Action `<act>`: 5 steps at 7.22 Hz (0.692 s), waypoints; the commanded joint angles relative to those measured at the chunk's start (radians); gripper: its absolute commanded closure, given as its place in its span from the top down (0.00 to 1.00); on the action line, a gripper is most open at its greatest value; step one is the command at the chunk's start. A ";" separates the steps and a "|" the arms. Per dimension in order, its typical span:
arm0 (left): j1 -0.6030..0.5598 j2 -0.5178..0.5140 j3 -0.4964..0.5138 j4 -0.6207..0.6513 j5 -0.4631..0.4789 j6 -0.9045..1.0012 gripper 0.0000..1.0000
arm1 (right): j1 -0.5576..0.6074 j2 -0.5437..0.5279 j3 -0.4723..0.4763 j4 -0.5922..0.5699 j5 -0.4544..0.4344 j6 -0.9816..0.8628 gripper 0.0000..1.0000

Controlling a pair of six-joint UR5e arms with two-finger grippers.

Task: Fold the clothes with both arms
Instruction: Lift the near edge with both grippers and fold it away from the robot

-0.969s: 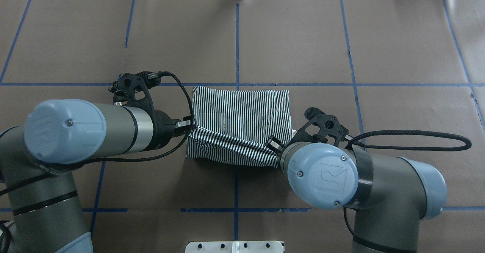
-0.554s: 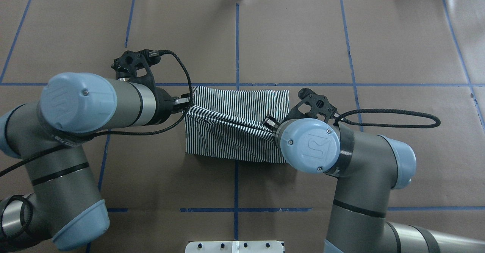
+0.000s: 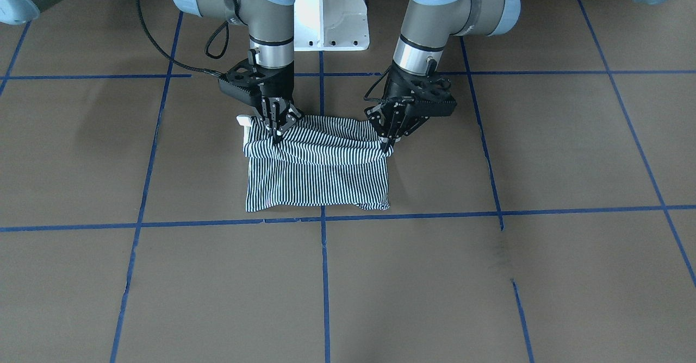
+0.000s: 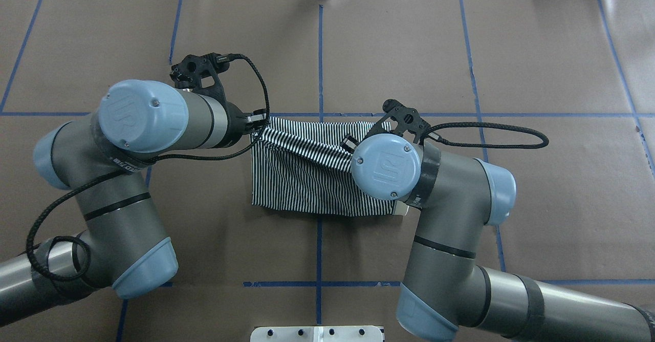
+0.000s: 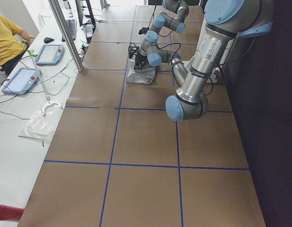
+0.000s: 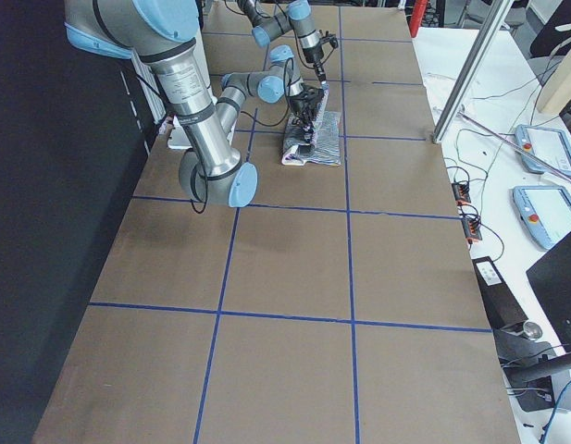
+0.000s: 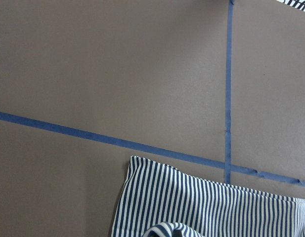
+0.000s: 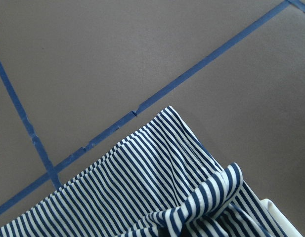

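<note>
Both left pincer (image 3: 387, 143) and right pincer (image 3: 276, 131) clamp the striped shirt (image 3: 318, 181).

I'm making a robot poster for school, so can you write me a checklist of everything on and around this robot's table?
Surface: brown table marked with blue tape lines.
Job's things: striped shirt, partly folded, its robot-side edge lifted over the rest.
Clutter: nothing seen.
Grippers: left gripper and right gripper each shut on the shirt's lifted edge.
Cables: black cables loop from both wrists, clear of the shirt.
Surroundings: white robot base; teach pendants and a seated person beside the table.
</note>
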 commanded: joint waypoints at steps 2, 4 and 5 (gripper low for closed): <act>-0.002 -0.016 0.120 -0.059 0.002 0.009 0.00 | 0.021 0.019 -0.101 0.079 0.001 -0.008 0.00; -0.002 -0.039 0.160 -0.074 0.002 0.017 0.00 | 0.035 0.027 -0.181 0.176 0.000 -0.028 0.00; -0.001 -0.046 0.169 -0.076 0.002 0.018 0.00 | 0.038 0.027 -0.181 0.178 0.000 -0.040 0.00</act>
